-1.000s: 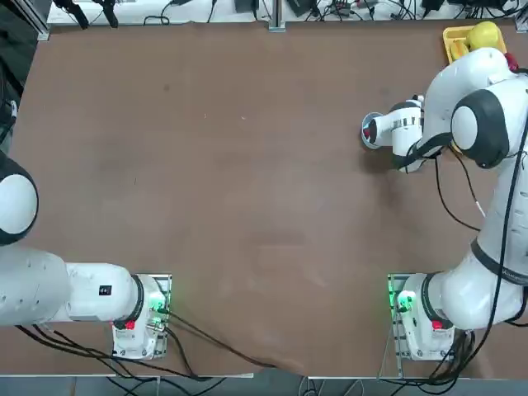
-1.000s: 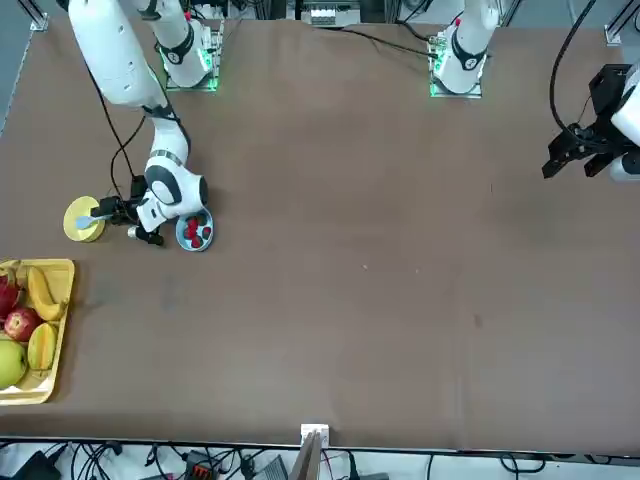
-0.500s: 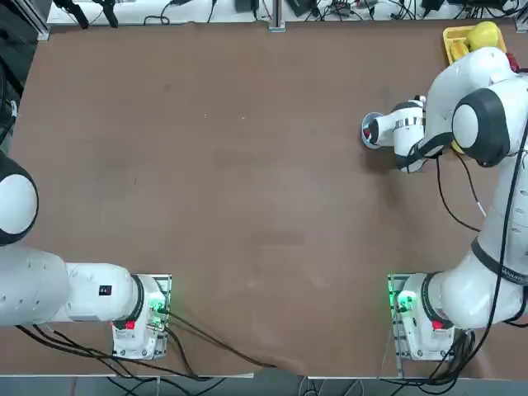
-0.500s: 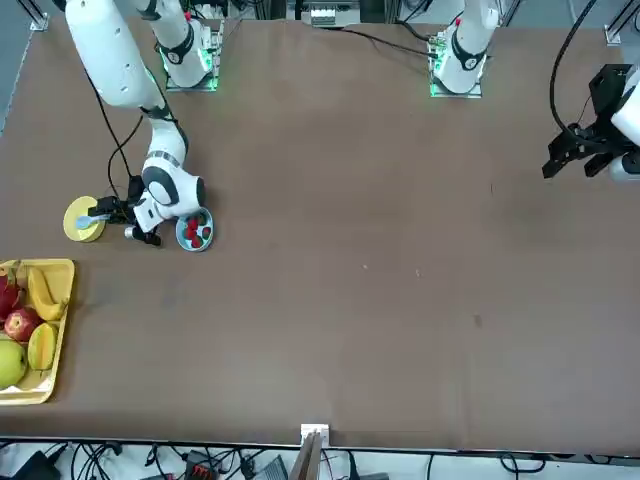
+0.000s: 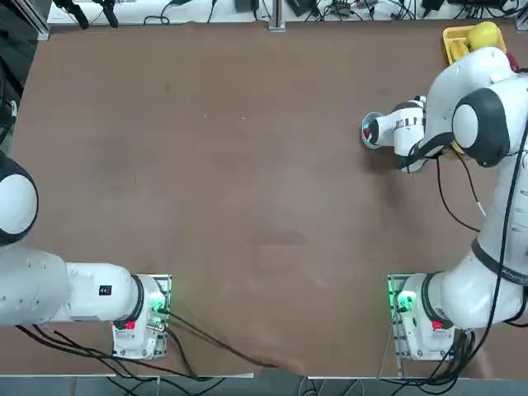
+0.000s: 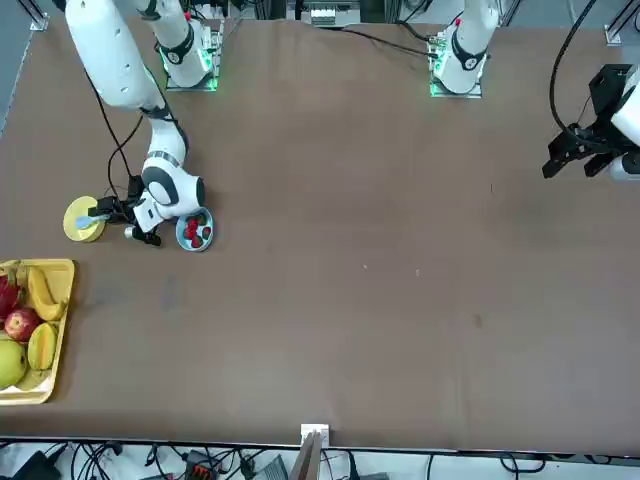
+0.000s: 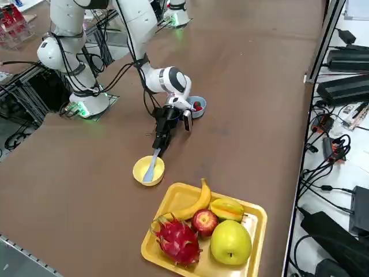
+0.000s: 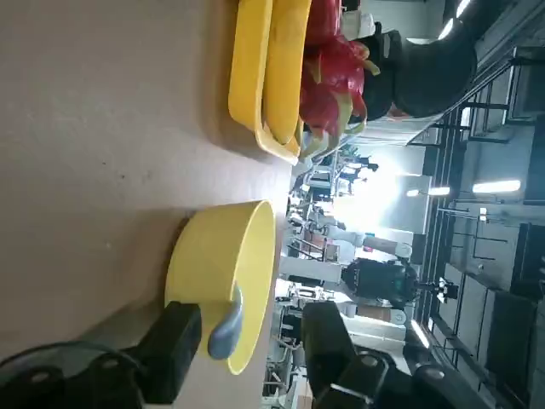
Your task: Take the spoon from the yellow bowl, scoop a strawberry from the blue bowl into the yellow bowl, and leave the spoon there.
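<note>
Sitting at the left of the front view, the yellow bowl (image 6: pixel 76 226) is holding the spoon (image 6: pixel 92 211), whose scoop is lying inside while the handle is sticking out over the rim toward the arm. Just right of it, the right gripper (image 6: pixel 120 218) is hovering low and level at the handle's tip. The wrist view shows its jaws standing apart, with the handle's end (image 8: pixel 223 328) lying between them beside one finger (image 8: pixel 174 341) — nothing is clamped yet. Further right, close behind the wrist, the blue bowl (image 6: pixel 186 241) is sitting with its strawberries (image 6: pixel 197 233) inside, all of them apparently waiting to be scooped. So the task is standing at its very first step: the spoon is not yet gripped or lifted, no berry is lying in the yellow bowl, and the grasp, the scoop, the transfer and the putting down of the spoon are all remaining — nearly everything, by my reading.
</note>
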Robot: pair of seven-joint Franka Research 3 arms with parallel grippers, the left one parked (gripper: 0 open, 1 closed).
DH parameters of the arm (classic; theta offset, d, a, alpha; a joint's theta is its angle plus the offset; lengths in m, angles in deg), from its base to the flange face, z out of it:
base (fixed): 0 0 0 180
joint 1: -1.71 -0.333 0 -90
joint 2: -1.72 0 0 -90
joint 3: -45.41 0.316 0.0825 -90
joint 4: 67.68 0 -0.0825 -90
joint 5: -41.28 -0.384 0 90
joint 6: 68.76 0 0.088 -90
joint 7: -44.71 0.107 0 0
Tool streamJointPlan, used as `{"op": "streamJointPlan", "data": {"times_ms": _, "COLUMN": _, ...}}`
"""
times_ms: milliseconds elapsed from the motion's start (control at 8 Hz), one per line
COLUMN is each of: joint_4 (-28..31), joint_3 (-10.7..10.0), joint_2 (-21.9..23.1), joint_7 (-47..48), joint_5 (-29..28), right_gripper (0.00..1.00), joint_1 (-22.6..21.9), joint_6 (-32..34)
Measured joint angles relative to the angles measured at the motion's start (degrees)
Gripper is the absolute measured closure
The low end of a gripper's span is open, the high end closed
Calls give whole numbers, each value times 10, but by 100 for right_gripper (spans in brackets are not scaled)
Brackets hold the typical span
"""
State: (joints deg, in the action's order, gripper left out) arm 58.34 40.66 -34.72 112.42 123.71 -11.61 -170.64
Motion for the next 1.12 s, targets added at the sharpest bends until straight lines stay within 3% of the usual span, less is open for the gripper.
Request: {"op": "streamJointPlan", "data": {"times_ms": 1125, "joint_4": -2, "joint_3": 0, "joint_2": -1, "joint_7": 2, "joint_5": 0, "right_gripper": 35, "joint_1": 3, "joint_6": 0}}
